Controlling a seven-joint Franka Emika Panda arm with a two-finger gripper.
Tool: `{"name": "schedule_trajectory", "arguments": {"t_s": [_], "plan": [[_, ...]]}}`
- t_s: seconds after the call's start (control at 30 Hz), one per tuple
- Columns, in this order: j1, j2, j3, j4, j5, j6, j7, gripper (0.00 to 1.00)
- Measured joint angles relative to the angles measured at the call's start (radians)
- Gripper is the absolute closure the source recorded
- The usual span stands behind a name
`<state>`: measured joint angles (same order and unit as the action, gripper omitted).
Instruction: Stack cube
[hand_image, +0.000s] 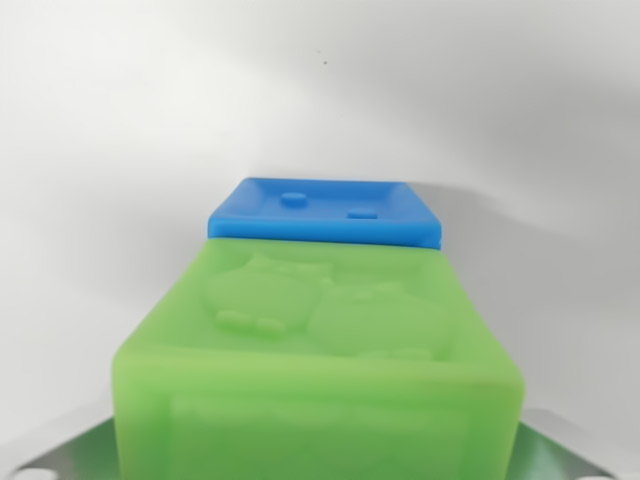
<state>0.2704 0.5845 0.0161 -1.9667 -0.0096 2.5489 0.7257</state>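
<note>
We are holding the translucent green plastic cube over the blue plastic cube for stacking; finger state: cannot tell, fingers are hidden.

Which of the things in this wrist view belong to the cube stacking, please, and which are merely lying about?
Belonging to the job:
green cube, close to the camera
blue cube, beyond it

Lying about:
nothing else on the white surface

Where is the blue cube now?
In the wrist view the blue cube sits at centre, just beyond the green cube, on the white surface.
</note>
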Motion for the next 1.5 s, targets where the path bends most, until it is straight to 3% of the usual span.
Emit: {"name": "schedule_trajectory", "arguments": {"t_s": [0.97,1.5], "plan": [[0.0,-0.001,0.0,0.0,0.0,-0.001,0.0,0.0],[0.0,-0.071,0.0,-0.008,0.0,-0.061,0.0,0.0]]}}
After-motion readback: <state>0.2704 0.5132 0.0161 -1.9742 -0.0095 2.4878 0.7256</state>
